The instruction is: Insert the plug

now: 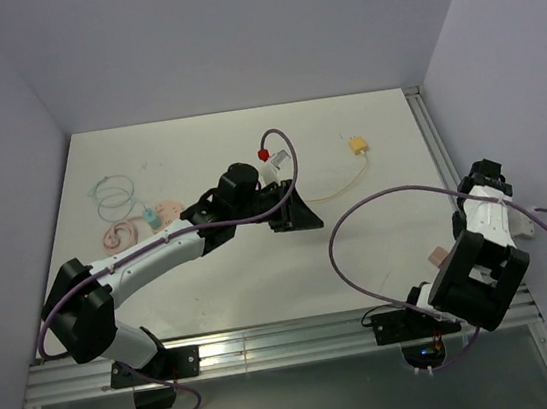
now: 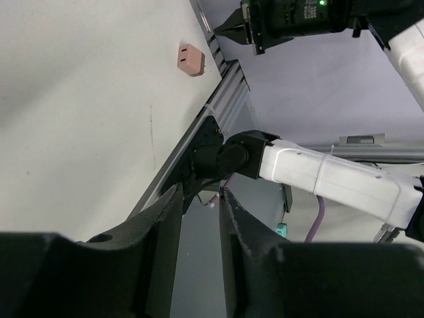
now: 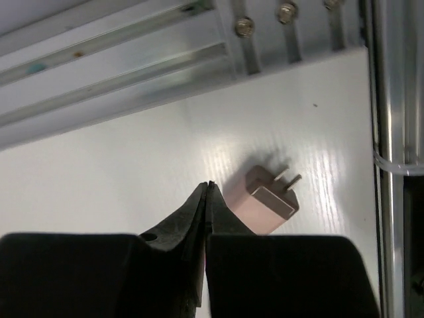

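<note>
Right claw [image 3: 207, 189], tips pressed together just beside the pink plug [image 3: 265, 205], would knock it away if lowered; left claw [image 2: 200, 193] stands slightly apart, empty.

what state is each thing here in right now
left gripper, slightly open, holding nothing
right gripper, shut, holding nothing
pink plug, lying loose on the table, prongs bare, not inserted
yellow connector, lying on the table, cable attached, not held
</note>
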